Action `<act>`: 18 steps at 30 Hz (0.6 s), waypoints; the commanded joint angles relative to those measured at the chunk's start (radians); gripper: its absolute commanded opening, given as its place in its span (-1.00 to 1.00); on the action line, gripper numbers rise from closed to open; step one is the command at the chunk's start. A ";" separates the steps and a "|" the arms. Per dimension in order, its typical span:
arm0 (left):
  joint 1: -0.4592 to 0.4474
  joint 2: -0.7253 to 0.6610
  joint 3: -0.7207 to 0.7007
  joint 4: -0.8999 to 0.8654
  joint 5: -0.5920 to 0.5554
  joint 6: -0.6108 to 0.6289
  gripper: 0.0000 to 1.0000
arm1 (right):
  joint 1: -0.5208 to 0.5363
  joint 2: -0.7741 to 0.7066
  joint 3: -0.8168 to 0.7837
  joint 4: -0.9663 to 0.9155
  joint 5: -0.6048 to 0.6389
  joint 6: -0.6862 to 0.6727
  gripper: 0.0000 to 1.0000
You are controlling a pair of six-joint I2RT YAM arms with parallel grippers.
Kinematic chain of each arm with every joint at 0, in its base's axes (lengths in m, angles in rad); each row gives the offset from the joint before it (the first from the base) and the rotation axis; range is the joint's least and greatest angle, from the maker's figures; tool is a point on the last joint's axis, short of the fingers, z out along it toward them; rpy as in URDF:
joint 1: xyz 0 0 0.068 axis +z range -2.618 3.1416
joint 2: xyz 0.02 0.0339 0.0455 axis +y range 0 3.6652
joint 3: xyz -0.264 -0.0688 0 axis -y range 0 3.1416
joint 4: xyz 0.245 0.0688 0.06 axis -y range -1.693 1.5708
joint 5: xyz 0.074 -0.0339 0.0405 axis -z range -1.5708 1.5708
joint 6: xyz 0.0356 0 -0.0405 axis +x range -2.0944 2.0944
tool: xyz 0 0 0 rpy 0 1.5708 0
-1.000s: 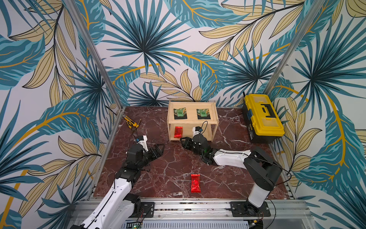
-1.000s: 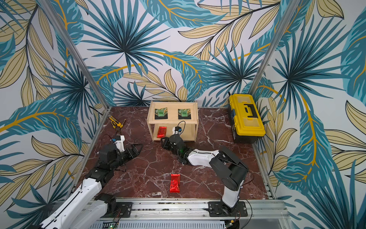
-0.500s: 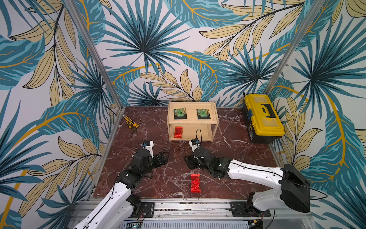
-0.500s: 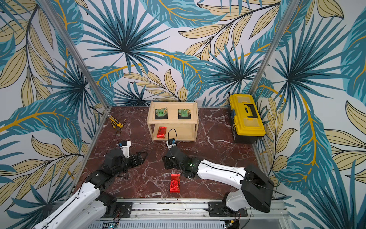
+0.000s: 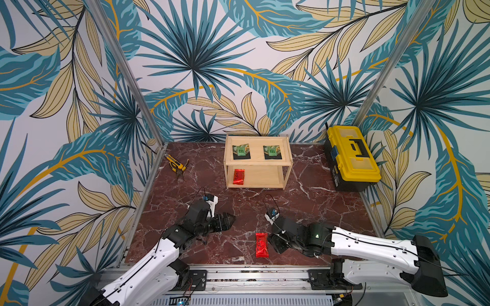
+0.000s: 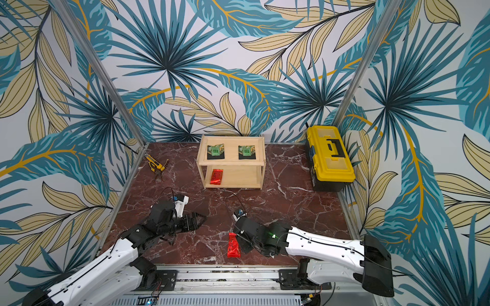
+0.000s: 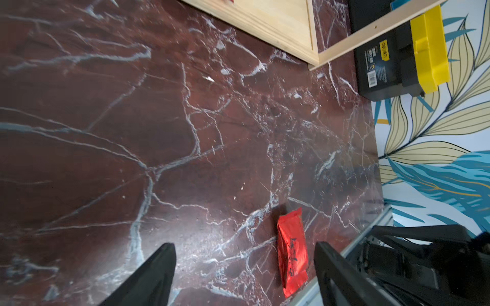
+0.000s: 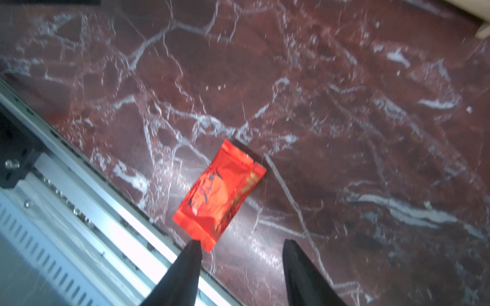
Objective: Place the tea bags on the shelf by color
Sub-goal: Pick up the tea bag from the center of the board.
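The pale wooden shelf (image 5: 256, 156) (image 6: 231, 156) stands at the back of the marble table. Two green-and-gold tea bags (image 5: 241, 151) (image 5: 271, 151) lie on its top tray, and a red tea bag (image 5: 238, 177) lies on the lower tier. Another red tea bag (image 5: 261, 244) (image 6: 233, 245) (image 7: 293, 250) (image 8: 220, 193) lies flat near the table's front edge. My right gripper (image 5: 274, 242) (image 8: 241, 243) is open just right of it, one fingertip by the packet's corner, nothing between the jaws. My left gripper (image 5: 228, 220) (image 7: 245, 246) hovers wide open and empty, left of that packet.
A yellow-and-black toolbox (image 5: 350, 156) sits at the back right. A small yellow-and-black hand tool (image 5: 177, 165) lies at the back left. A metal rail (image 5: 238, 273) runs along the front edge, close to the loose red packet.
My right arm has drawn back from the shelf's lower tier to the red packet by the front edge, and its jaws have opened wider. My left gripper has shifted right and toward the front.
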 commanded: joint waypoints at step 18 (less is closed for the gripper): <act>-0.004 0.089 0.057 0.047 0.143 0.009 0.77 | 0.226 0.256 -0.187 0.393 0.211 0.048 0.02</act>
